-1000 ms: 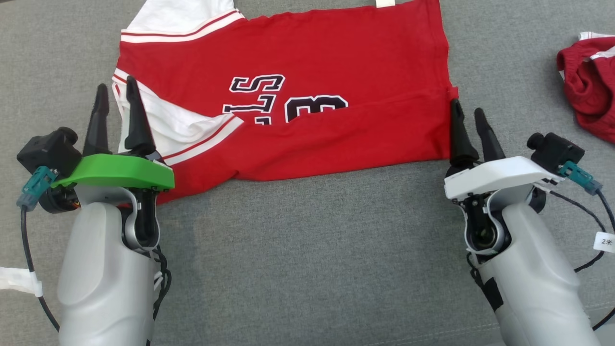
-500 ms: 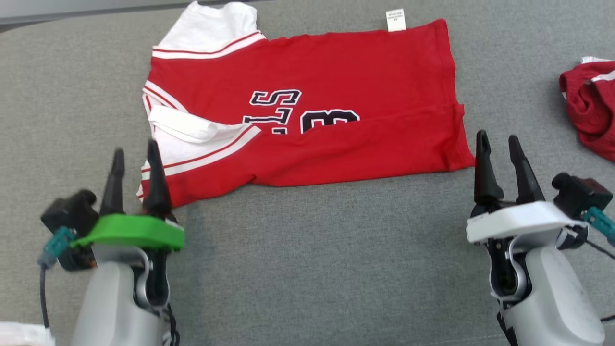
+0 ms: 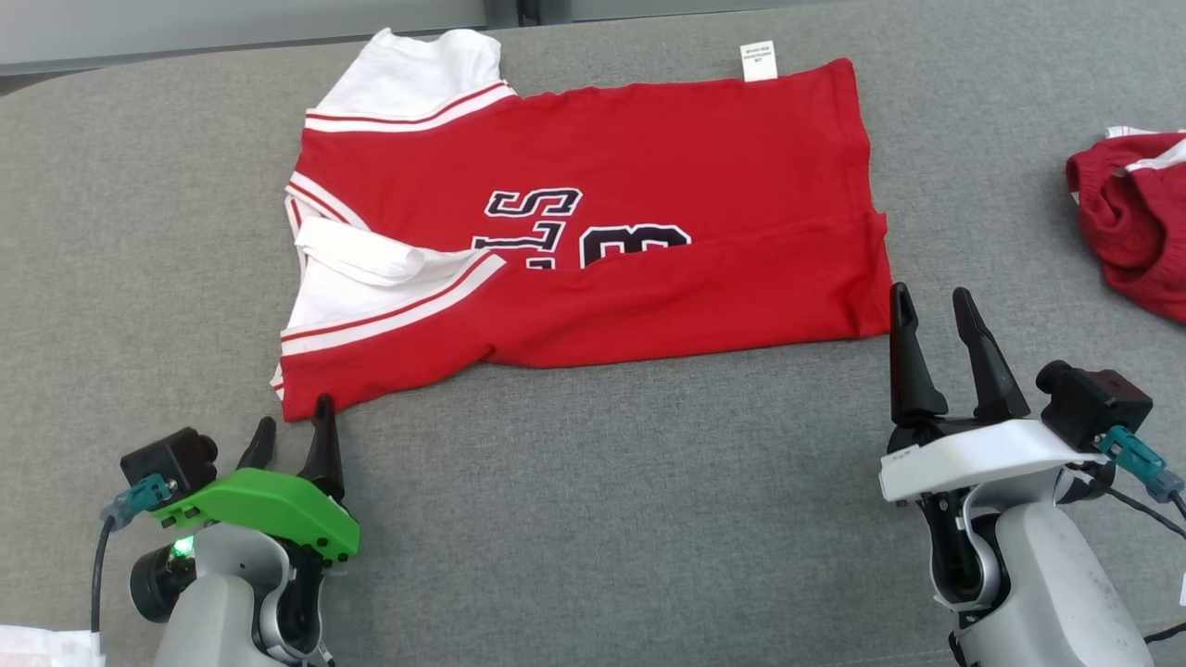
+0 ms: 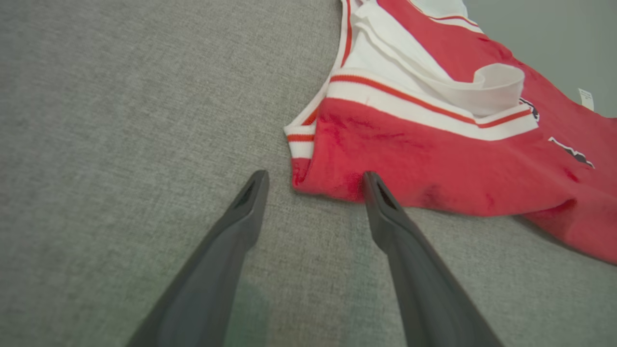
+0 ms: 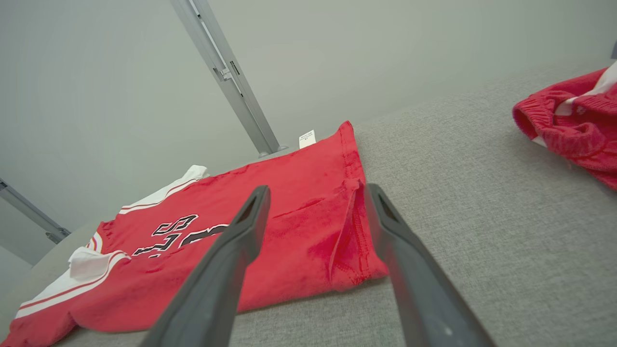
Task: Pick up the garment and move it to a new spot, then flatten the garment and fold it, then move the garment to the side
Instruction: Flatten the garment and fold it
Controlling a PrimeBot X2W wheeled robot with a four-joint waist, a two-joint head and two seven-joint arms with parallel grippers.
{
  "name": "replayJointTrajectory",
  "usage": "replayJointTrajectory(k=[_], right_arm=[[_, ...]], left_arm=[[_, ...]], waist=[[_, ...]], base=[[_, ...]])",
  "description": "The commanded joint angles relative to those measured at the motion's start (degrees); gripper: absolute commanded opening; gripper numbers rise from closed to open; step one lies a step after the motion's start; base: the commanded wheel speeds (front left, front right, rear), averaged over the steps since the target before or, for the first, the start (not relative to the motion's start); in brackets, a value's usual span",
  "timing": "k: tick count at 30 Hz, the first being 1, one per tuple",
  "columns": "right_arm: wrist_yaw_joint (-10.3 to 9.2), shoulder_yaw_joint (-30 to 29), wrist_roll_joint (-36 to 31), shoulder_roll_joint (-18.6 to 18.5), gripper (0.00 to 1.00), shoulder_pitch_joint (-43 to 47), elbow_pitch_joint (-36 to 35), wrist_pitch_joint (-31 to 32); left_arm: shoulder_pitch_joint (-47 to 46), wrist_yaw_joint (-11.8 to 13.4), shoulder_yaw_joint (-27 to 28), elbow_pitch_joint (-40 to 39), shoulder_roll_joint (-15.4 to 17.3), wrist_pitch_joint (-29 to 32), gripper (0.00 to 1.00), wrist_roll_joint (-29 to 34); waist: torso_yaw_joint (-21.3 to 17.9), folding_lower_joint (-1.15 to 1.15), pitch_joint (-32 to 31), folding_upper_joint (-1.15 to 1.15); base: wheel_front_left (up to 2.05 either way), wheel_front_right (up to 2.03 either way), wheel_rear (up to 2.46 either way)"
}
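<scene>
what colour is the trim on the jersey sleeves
White with thin red stripes, on the red jersey; the sleeve trim shows best in the left wrist view.

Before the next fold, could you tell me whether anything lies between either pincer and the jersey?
Nothing visible does. Both are open: the left pincer sits right at one near corner of the jersey, the right pincer beside the other near corner.

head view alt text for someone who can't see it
A red jersey with white sleeves lies folded over on a grey fabric surface. The open left gripper sits by its lower left corner, the open right gripper by its lower right corner. Another crumpled red garment lies far right.
</scene>
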Motion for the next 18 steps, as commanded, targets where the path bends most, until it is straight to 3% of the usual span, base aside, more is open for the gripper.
replayJointTrajectory(k=[1, 2, 3, 4, 6, 7, 18], right_arm=[[0.01, 0.0, -0.3, -0.1, 1.0, -0.1, -0.1, -0.2], [0.01, 0.0, -0.5, -0.1, 1.0, -0.1, 0.2, -0.2], [0.01, 0.1, -0.8, -0.1, 1.0, -0.1, 0.4, -0.1], [0.01, 0.0, -1.2, -0.1, 1.0, -0.2, 1.1, 0.5], [0.01, -0.3, -2.2, -0.1, 1.0, -0.4, 2.2, 1.5], [0.01, -0.5, -3.0, -0.1, 1.0, -0.8, 3.0, 2.2], [0.01, -3.1, -10.3, -0.1, 1.0, -7.1, 12.6, 5.2]], left_arm=[[-0.8, 0.5, 0.0, 0.3, 0.1, 0.3, 1.0, 0.1], [-1.0, 0.4, -0.1, 0.6, 0.2, 0.7, 1.0, 0.0], [-1.1, 0.5, -0.2, 0.7, 0.2, 0.7, 0.89, -0.1], [-1.5, 0.4, -0.3, 1.1, 0.4, 0.7, 0.51, -0.2], [-2.1, 0.2, -0.3, 1.3, 0.4, 0.3, 0.28, -0.1], [-2.5, 0.0, -0.3, 1.2, 0.4, -0.1, 0.03, -0.2], [-3.2, -1.5, -2.7, -4.7, -0.3, -5.0, 0.0, -0.3]], waist=[[-0.5, 0.0, 0.3, 0.0], [-0.7, 0.0, 0.4, 0.0], [-0.8, 0.0, 0.5, 0.0], [-1.1, 0.0, 0.7, 0.0], [-1.2, 0.0, 0.9, 0.0], [-1.3, 0.0, 1.0, 0.0], [1.3, 0.0, 1.1, 0.0]], base=[[0.0, 0.0, 0.0], [0.0, 0.0, 0.0], [0.0, 0.0, 0.0], [0.0, 0.0, 0.0], [0.0, 0.0, 0.0], [0.0, 0.0, 0.0], [0.0, 0.0, 0.0]])
